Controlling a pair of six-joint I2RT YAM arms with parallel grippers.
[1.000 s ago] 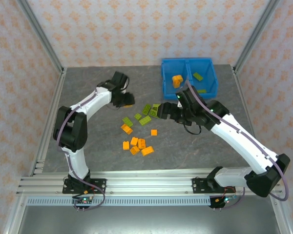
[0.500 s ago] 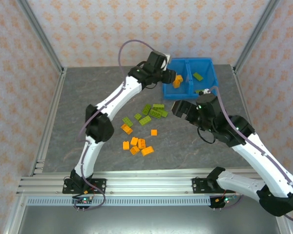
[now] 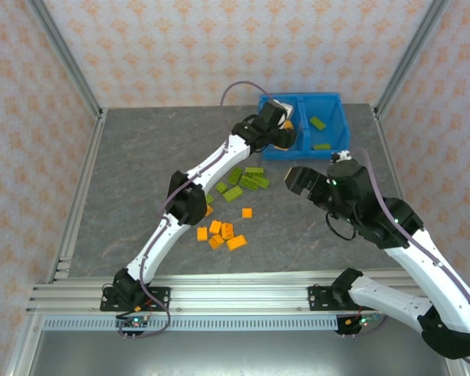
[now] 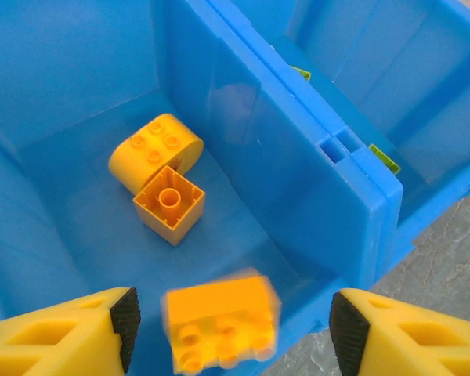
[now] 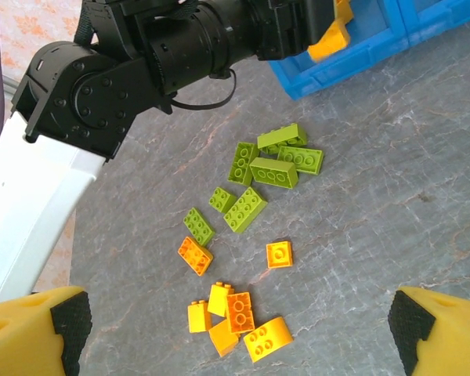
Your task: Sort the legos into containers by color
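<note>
Two orange bricks (image 4: 163, 176) lie in the blue bin's left side (image 4: 78, 70). The left gripper (image 4: 233, 325) is open above it so another orange brick (image 4: 219, 317) drops in. The right gripper (image 5: 240, 325) hovers wide open over loose bricks (image 5: 270, 168).

FREE: table (image 3: 141, 157) left of the blue bin (image 3: 317, 152) bare; bin's right compartment (image 3: 333, 133) open from above | BLOCKED: left arm (image 3: 219, 157) slants across the bin's near-left corner; left gripper (image 3: 283, 131) over its left compartment (image 4: 86, 227); divider wall (image 4: 298, 157) splits the bin; right gripper (image 3: 296, 178) just nearer than the bin; green legos (image 3: 247, 178) near-left of the bin, orange legos (image 3: 219, 233) nearer again
</note>
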